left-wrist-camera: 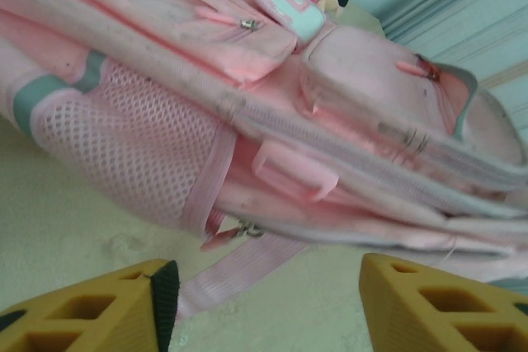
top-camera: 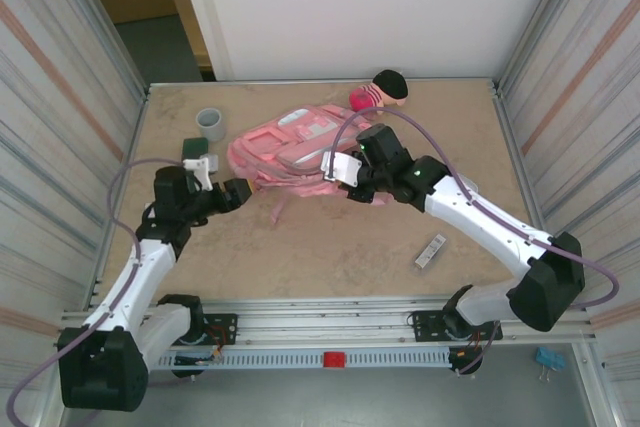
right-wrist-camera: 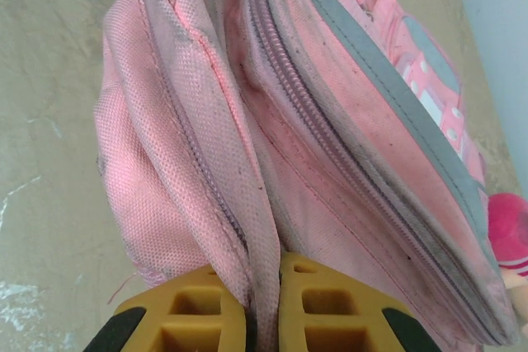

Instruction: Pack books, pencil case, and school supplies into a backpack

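The pink backpack (top-camera: 290, 147) lies flat at the back middle of the table. My right gripper (top-camera: 345, 183) is at its right edge. In the right wrist view that gripper (right-wrist-camera: 264, 307) is shut on a fold of backpack (right-wrist-camera: 330, 121) fabric beside a zipper. My left gripper (top-camera: 240, 193) is at the backpack's left edge. It (left-wrist-camera: 264, 311) stands open, well above the table, in front of the backpack (left-wrist-camera: 330, 63), with a pink strap (left-wrist-camera: 239, 274) lying between its fingers. A grey-white strip (top-camera: 431, 250) of the school supplies lies front right. An end of the dark green pencil case (top-camera: 192, 147) shows behind the left wrist. The books are hidden.
A grey cup (top-camera: 211, 124) stands at the back left, just left of the backpack. A pink doll with black hair (top-camera: 380, 90) lies behind the backpack against the back wall. Metal walls close in the table on both sides.
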Robot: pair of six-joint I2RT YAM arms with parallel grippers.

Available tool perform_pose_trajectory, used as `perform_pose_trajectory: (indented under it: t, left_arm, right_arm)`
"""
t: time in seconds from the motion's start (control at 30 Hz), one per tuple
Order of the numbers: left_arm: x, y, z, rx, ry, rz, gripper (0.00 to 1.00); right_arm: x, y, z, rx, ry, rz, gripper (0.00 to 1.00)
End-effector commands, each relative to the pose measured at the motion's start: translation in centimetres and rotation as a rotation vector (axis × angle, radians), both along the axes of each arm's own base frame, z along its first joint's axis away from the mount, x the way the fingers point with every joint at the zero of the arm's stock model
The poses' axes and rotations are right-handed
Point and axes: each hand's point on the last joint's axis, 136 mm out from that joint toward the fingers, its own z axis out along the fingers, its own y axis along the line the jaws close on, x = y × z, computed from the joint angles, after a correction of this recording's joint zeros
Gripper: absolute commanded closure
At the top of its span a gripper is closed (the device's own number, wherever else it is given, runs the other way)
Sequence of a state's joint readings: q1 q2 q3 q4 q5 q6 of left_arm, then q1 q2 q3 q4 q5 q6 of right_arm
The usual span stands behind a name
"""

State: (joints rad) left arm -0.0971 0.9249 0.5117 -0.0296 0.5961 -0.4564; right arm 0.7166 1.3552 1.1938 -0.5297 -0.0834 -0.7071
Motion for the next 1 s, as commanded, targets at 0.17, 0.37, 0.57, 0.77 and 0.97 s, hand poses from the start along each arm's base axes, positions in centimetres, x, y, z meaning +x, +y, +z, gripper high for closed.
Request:
perform_pose_trajectory:
  t: [0.17,0.37,0.57,0.77,0.97]
  left_arm:
    - [-0.5,-2.2,-2.3,0.139,-0.201,-0.046,0.43]
    - [0.5,-2.9,-4.3,0.193,-0.228,-0.085,0.46]
    - [2.3,-3.6,-5.5,0.221,-0.263,-0.11,0.51]
    - [3.2,-4.8,-5.1,0.2,-0.326,-0.164,0.62]
    - [2.0,-5.8,-3.8,0.179,-0.391,-0.242,0.9]
  right_arm:
    - [0.8,0.9,3.9,0.112,-0.026,-0.011,1.0]
    - [0.5,1.1,4.4,0.142,-0.018,-0.005,1.0]
    - [0.3,1.1,4.9,0.163,-0.026,-0.007,1.0]
    - [0.2,1.0,4.8,0.17,-0.016,-0.015,1.0]
    - [0.5,0.7,4.2,0.167,-0.009,-0.053,1.0]
